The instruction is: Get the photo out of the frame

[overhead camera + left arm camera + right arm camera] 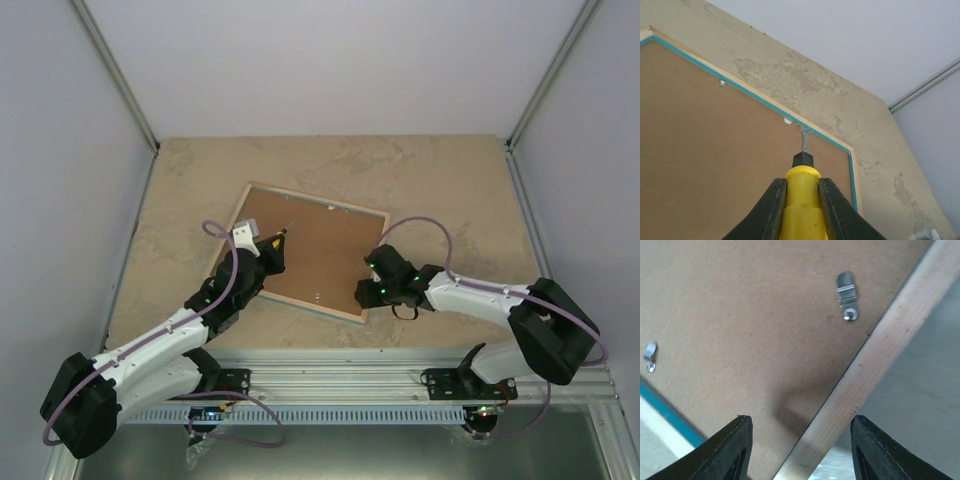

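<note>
The frame (pixel 318 198) lies face down on the table, its pale wood rim and turquoise inner edge (pixel 755 92) around a brown backing board (pixel 320 250). The photo is hidden under that board. My left gripper (pixel 268 250) is shut on a yellow-handled screwdriver (pixel 801 200). The screwdriver's metal tip (pixel 804 137) is in the air above the backing board. My right gripper (pixel 370 278) hovers at the frame's right side. In the right wrist view, that gripper (pixel 801 419) stands open astride the wood rim (pixel 880 350), gripping nothing.
Small metal retaining tabs (pixel 847 295) (pixel 649 357) sit on the backing board near its edges. The mottled beige tabletop (pixel 440 170) surrounds the frame. White walls with metal corner rails (pixel 120 80) enclose the table on three sides.
</note>
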